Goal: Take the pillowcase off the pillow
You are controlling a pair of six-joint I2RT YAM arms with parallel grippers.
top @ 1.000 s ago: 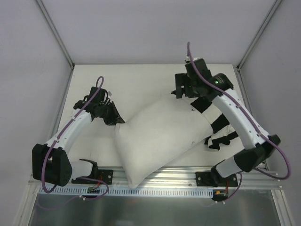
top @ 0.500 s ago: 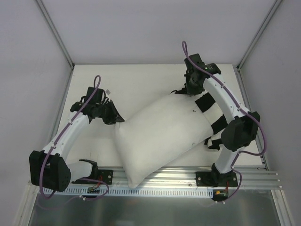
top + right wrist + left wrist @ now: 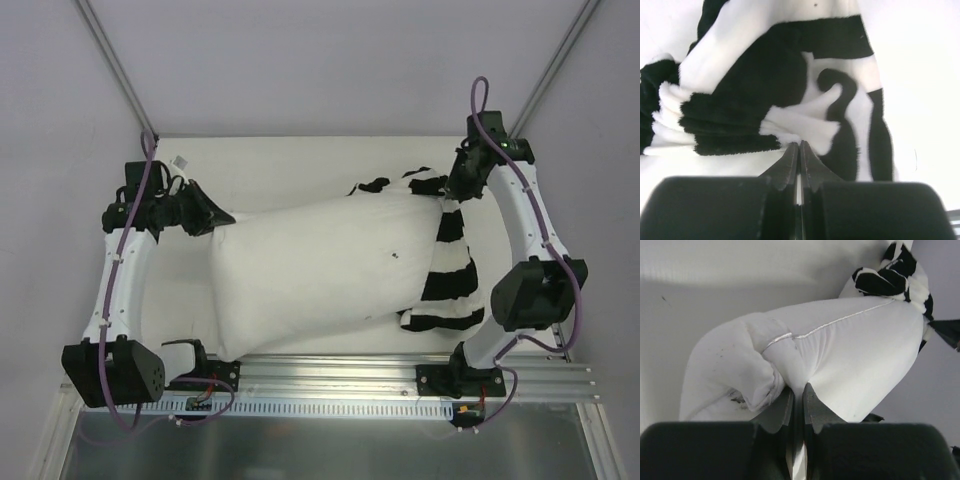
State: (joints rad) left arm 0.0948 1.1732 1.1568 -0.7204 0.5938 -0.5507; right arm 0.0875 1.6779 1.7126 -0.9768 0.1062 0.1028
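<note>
The plain white pillow point(image 3: 320, 270) lies stretched across the table, its left end bare. The black and white striped pillowcase point(image 3: 447, 270) is bunched over its right end, with a flap trailing toward the front point(image 3: 425, 181). My left gripper point(image 3: 218, 218) is shut on the pillow's left corner; the left wrist view shows white pillow point(image 3: 840, 355) cloth pinched between the fingertips of this gripper point(image 3: 797, 388), and the pillowcase point(image 3: 892, 277) at the far end. My right gripper point(image 3: 452, 192) is shut on the pillowcase's upper edge. Up close, this gripper point(image 3: 800, 145) nips a fluffy fold of the pillowcase point(image 3: 790, 80).
The white table point(image 3: 290, 165) runs to a grey back wall. Slanted frame posts point(image 3: 115, 70) point(image 3: 555, 65) rise at the back corners. An aluminium rail point(image 3: 340, 375) carrying both arm bases lines the near edge.
The right gripper has shut on the pillowcase and pulled it right. The left arm has drawn the pillow's corner leftward. The pillow now lies stretched out, with more striped cloth showing.
</note>
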